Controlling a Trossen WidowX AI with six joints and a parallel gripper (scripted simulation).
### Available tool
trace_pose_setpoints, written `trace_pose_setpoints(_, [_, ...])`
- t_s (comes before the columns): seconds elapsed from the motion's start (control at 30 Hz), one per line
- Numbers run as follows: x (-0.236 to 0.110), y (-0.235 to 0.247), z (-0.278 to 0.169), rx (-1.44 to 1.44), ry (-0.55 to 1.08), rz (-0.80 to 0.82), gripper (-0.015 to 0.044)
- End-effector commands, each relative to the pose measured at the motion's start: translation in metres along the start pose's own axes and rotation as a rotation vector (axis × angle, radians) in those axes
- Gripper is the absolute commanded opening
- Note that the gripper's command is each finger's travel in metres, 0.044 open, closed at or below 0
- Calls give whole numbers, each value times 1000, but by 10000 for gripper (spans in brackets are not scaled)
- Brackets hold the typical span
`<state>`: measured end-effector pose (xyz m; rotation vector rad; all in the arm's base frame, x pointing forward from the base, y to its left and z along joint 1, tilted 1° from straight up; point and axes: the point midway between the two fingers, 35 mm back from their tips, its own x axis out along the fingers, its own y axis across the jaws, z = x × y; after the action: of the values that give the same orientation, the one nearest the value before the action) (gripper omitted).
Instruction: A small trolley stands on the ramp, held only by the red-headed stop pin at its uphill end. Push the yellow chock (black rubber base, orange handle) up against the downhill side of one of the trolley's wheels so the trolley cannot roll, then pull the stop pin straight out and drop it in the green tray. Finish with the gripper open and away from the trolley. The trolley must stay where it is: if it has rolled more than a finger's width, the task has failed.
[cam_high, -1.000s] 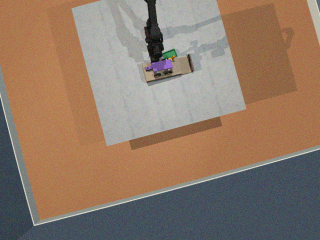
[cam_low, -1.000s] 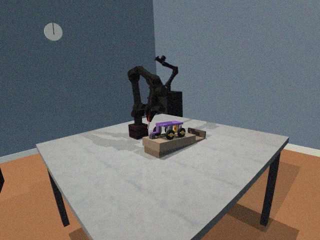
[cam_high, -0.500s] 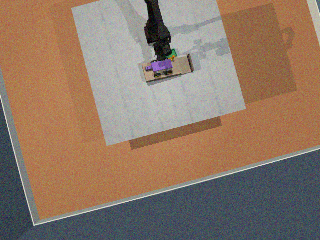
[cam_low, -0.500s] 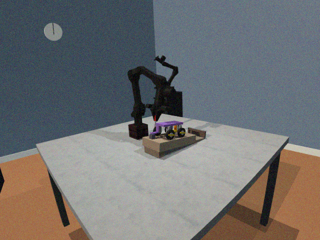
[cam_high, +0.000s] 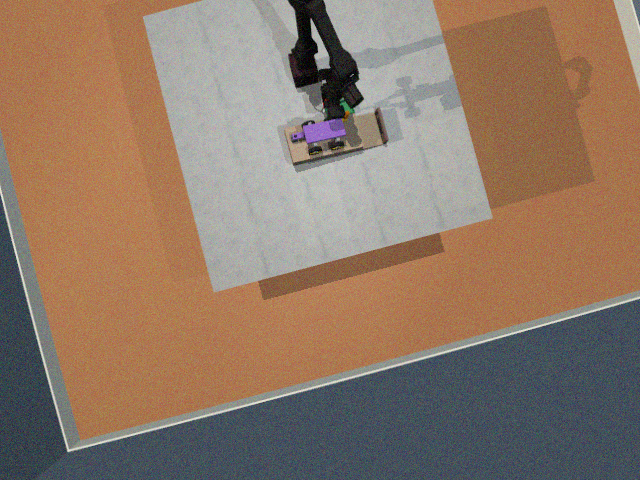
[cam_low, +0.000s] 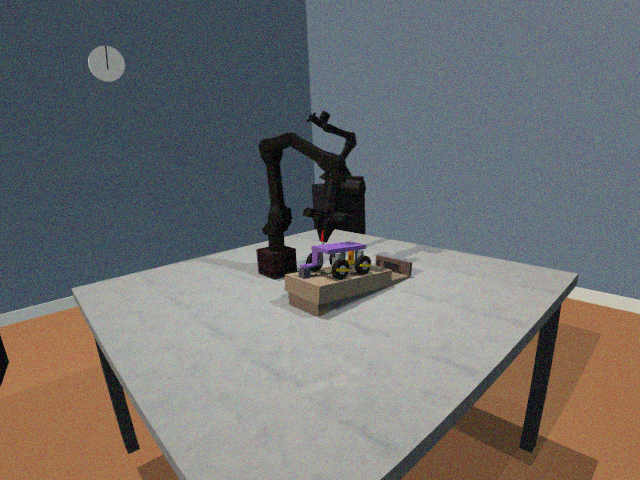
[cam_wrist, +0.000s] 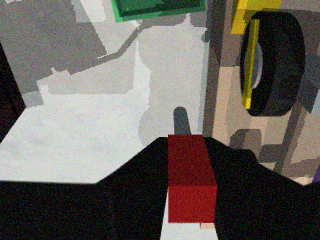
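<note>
My gripper (cam_wrist: 184, 147) (cam_low: 323, 228) (cam_high: 331, 104) is shut on the red-headed stop pin (cam_wrist: 191, 175) (cam_low: 324, 236). The pin's grey shaft (cam_wrist: 181, 121) points down over the table, beside the back edge of the ramp. The purple trolley (cam_high: 323, 131) (cam_low: 337, 248) stands on the tan ramp (cam_high: 359, 135) (cam_low: 330, 291) (cam_wrist: 225, 95). One of its black wheels (cam_wrist: 274, 65) is close on the right in the wrist view. The chock's orange handle (cam_low: 351, 255) (cam_high: 345, 118) shows beside the trolley's downhill wheels. The green tray (cam_wrist: 155, 9) lies just ahead of the gripper, partly hidden under the arm in the top view.
A low brown stop block (cam_high: 381, 126) (cam_low: 393, 264) stands at the ramp's lower end. The arm's base (cam_low: 275, 260) (cam_high: 303, 69) sits behind the ramp on the grey table (cam_low: 258, 372). A dark box (cam_low: 351, 206) stands behind the arm.
</note>
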<state>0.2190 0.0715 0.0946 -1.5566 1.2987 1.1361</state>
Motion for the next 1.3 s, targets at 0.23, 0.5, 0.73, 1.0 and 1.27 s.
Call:
trace_pose_setpoints(0.23, [-7,1,42,6,-6,0,0])
trace_pose_setpoints(0.5, [-12,2,74,6,-8,0,0])
trace_pose_setpoints(0.73, [-13,2,77,-15,-12,-1,0])
trace_pose_setpoints(1.0, [-13,3,76,-252,-53,-25,0])
trace_pose_setpoints(1.27, [-13,4,74,-503,-88,-62,0])
